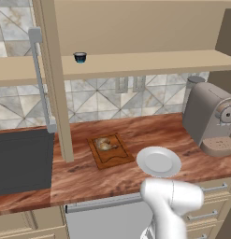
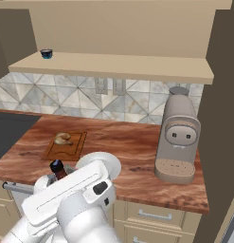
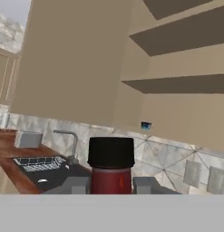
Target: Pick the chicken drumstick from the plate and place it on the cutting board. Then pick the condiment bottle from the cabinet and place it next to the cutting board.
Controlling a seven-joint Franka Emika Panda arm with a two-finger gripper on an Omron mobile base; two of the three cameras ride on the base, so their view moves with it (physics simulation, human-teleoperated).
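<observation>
Your hand view shows the gripper [image 3: 111, 185] pinching the bottle [image 3: 110, 174], one finger at each side of its dark-red body below the black cap. Behind it, at 1 o'clock, a small blue-rimmed cup [image 3: 146, 125] sits on the cabinet [image 3: 177, 84] shelf, and a sink [image 3: 43, 168] with its tap lies at 9 o'clock.

Your right base view shows the same bottle's cap poking up just behind the arm, at 7 o'clock of the picture, in front of the counter [image 2: 132, 147]. The board [image 2: 65, 145] lies at 12 o'clock of the bottle, with the drumstick [image 2: 63, 138] on it.

Your left base view shows the plate [image 1: 158, 161] bare, near the board at its 4 o'clock. The coffee machine [image 1: 214, 119] stands at 3 o'clock on the counter.
</observation>
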